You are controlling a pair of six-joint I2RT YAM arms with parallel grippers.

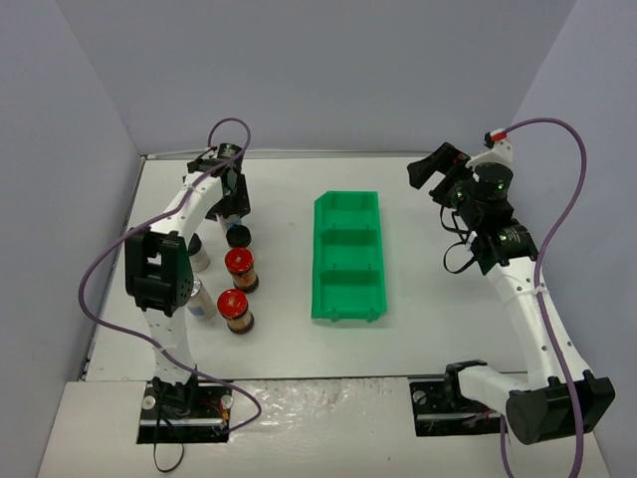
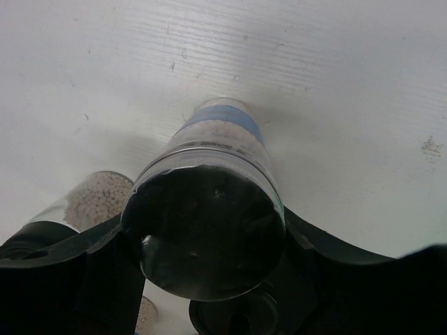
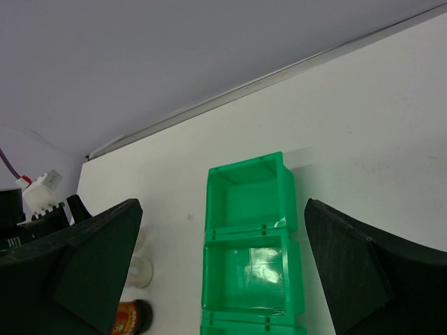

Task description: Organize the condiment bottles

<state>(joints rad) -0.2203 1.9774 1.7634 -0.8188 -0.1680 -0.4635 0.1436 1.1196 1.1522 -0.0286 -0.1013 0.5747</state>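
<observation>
**Jars bunched at the left, claw on one.** Six small jars stand on the left side of the white surface. A green three-compartment bin lies lengthwise at the middle.

The left claw reaches toward the far-left corner and pinches a black-capped jar by its sides. Whether the jar's base touches the surface cannot be told.

Just toward the near edge stands a second black-capped jar. After it come the far red-capped jar and the near red-capped jar, in a line running toward the near edge. The far pale jar and the near pale jar sit on the left-edge side of that line, partly hidden under the left arm.

A lane of bare surface separates the line of jars from the bin. A wider stretch runs from the bin to the right edge. Walls rise along the left, far and right edges.

The right claw hangs raised near the far-right corner, holding nothing. Its fingers are spread wide and frame the bin in the wrist view.

The pinched jar wears a blue band above a strip of small print too fine to read. A neighbouring jar shows white granules through its clear wall. One red-capped jar shows an orange-yellow label in the right wrist view, its writing illegible.
</observation>
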